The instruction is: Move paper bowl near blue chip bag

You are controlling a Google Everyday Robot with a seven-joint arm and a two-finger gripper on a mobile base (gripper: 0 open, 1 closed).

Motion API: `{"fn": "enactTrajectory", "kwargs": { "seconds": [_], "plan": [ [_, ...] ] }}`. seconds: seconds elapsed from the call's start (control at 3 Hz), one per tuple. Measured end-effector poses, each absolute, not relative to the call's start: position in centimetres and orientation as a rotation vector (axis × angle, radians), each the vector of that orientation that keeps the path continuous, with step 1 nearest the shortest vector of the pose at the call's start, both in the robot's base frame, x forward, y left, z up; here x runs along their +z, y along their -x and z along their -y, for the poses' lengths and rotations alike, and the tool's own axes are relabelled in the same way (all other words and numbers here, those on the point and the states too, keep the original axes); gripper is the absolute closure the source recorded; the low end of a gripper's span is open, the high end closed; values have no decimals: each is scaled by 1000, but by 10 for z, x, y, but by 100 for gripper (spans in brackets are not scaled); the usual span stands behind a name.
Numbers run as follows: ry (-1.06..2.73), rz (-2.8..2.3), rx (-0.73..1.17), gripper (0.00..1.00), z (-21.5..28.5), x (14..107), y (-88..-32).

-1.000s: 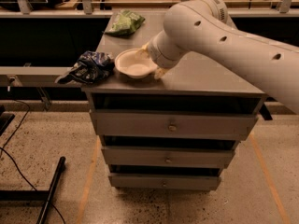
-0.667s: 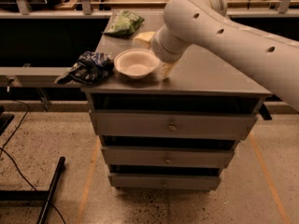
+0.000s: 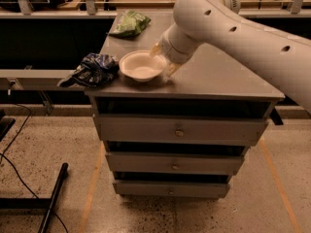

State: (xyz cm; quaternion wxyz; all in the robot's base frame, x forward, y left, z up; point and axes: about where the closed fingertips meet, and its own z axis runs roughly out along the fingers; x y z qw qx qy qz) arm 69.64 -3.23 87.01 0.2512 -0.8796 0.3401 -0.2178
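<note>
Gripper (image 3: 164,61) was down at the paper bowl's (image 3: 142,67) rim, on the side facing away from the blue chip bag (image 3: 95,69). The arm (image 3: 233,28) reached in from the far right of the view and covered most of the wrist. The gripper was about half open and still closing, so it didn't have hold of the rim.

Key relation: bag, bowl and gripper sat roughly in one line along the front edge of the surface (image 3: 218,79). Bag was furthest to camera-left, bowl in the middle, gripper on the bowl's right. So the bag lay straight past the bowl from the gripper, and any further travel would run along that line, toward camera-left.

The bowl sat upright and flat on the surface near the front-left corner, just beside the bag. Couldn't tell whether the rim touched the foil or a thin gap remained. The bag was crumpled and hung partly over the left edge of the surface.

My read: "near" looked essentially met. What remained was probably to back off to the right without dragging the bowl along.

Risk: more push to the left could shove the bag off the edge.

The green snack bag (image 3: 129,24) was at the back-left, well apart and not involved.
</note>
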Motion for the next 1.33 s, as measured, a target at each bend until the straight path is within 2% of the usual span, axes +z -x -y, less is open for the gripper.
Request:
{"fn": "enactTrajectory", "kwargs": {
  "seconds": [0.33,0.67,1.33],
  "plan": [
    [2283,-1147,-656,72,91,897,-728],
    [2159,-1345,-723,72,151,920,-752],
    [2142,-1359,-729,26,155,924,-754]
  ]
}}
